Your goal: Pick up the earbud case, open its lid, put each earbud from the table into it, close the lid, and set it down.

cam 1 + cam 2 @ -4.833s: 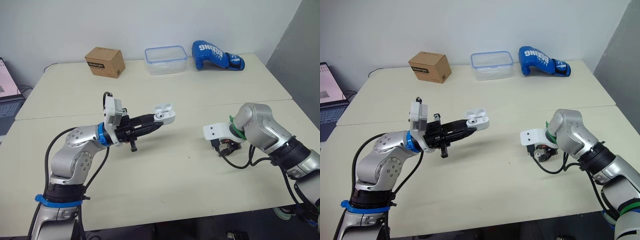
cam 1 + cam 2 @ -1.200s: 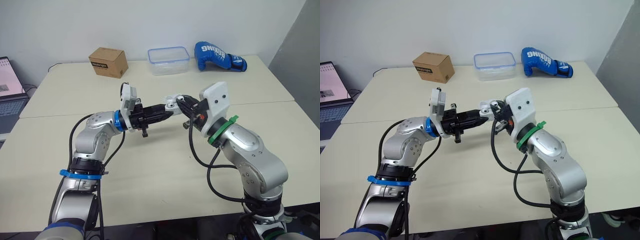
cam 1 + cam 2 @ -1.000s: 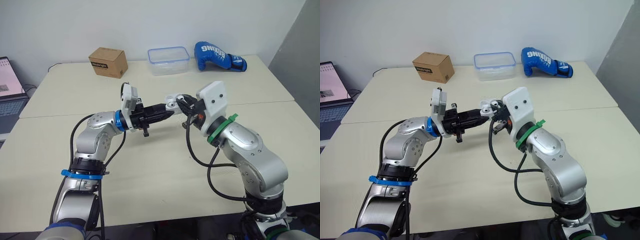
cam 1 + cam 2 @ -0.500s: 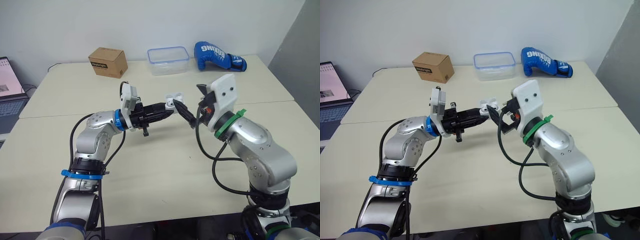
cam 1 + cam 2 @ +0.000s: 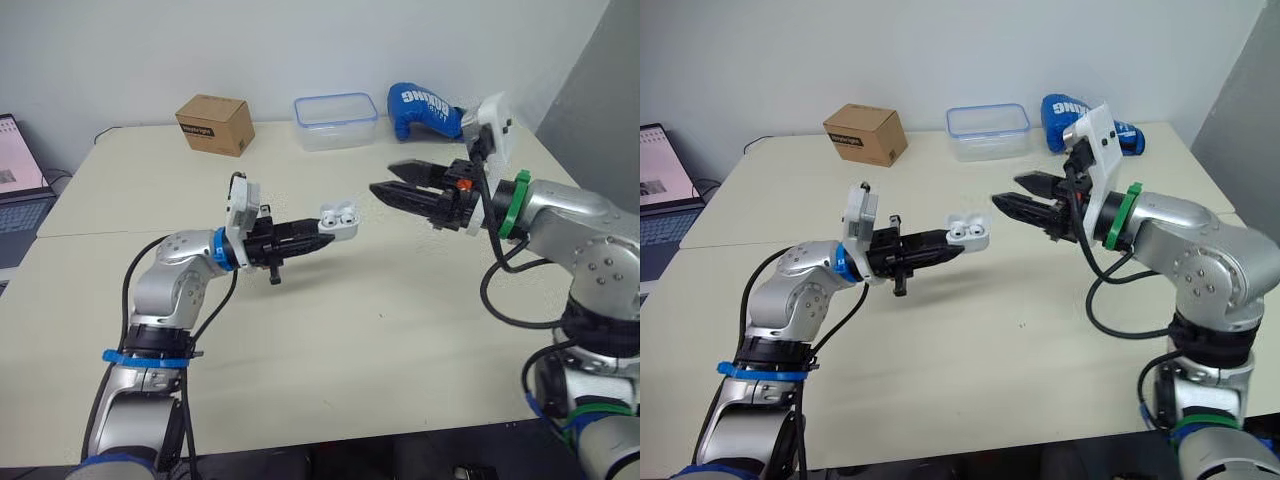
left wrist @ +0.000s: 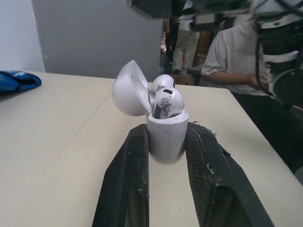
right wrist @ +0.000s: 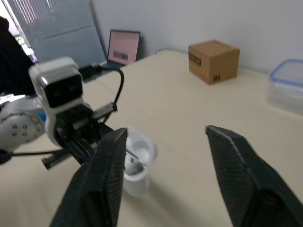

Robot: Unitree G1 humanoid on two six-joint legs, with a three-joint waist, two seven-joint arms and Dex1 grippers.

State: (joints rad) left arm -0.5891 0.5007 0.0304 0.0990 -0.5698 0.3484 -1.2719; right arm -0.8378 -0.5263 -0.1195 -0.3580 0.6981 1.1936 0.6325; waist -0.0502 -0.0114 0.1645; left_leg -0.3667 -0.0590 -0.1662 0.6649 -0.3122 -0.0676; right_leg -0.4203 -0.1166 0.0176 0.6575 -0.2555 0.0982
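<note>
My left gripper [image 5: 325, 228] is shut on the lower body of the white earbud case [image 5: 340, 220], holding it above the table's middle. The lid is hinged open, and two white earbuds [image 6: 165, 100] sit in the case [image 6: 165, 137]. My right gripper [image 5: 388, 180] hangs in the air to the right of the case, apart from it. It points toward the case, open, with nothing between its fingers. In the right wrist view the case [image 7: 135, 158] shows between and beyond the spread black fingers [image 7: 106, 189].
Along the table's far edge stand a brown cardboard box [image 5: 212, 123], a clear plastic container [image 5: 335, 107] and a blue boxing glove [image 5: 425, 108]. A laptop [image 5: 15, 170] sits at the far left. People [image 6: 227, 52] stand beyond the table in the left wrist view.
My right gripper has drawn back from the case to the right and now stands open and empty. The left arm has shifted the case slightly, keeping hold of it.
</note>
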